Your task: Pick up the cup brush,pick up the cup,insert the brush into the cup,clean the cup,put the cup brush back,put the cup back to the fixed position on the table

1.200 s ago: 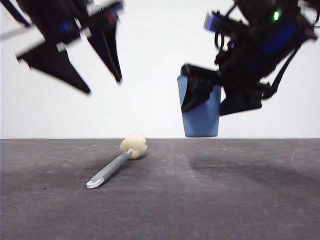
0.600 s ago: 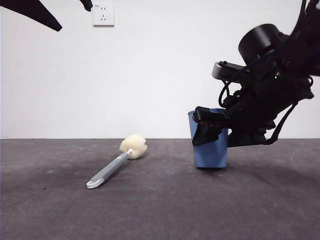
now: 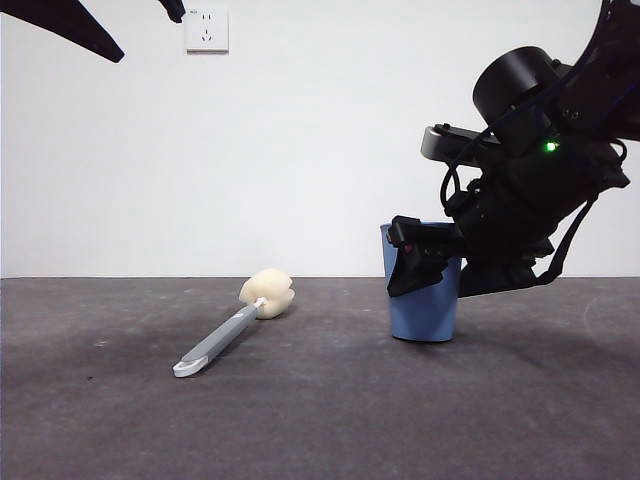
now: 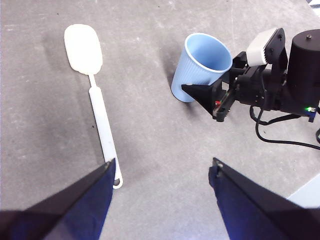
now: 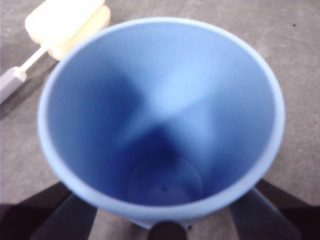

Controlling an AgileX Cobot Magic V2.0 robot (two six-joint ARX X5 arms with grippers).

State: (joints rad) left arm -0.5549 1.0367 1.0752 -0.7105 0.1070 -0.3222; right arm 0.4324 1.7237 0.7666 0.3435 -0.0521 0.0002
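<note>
**Hidden / cut off**
- My right gripper [image 3: 420,265] grasps the light blue ribbed plastic tumbler, i.e. the cup [image 3: 425,318], one jaw per side of the wall. In the front view the near jaw covers the cup's upper wall and the far jaw is behind the cup.
- In the right wrist view the cup [image 5: 160,110] fills the frame. Its rim hides the jaw contact pts and its outer wall is not visible. The interior is bare down to the base.
- In that view only the sponge head and a short piece of the handle of the cup brush [image 5: 65,25] show. The rest is cut off.
- In the front view my left gripper [image 3: 145,35] shows only as black tips at the top corner.

**Count / position**
- Cups: 1. It stands upright with its base on the dark grey matte table [image 3: 320,420], on my right arm's side, nearer the far edge than the near edge.
- Brushes: 1. It has a slim grey handle, a white tip and a cream-yellow sponge head [image 3: 232,330]. It lies flat, apart from the cup, on my left arm's side, head toward the far edge, unheld.
- Grippers: 2. My left gripper [image 4: 162,165] is spread wide, holds nothing and hangs high above the table.
- Wall sockets: 1, white [image 3: 206,28], on the wall behind.
</note>
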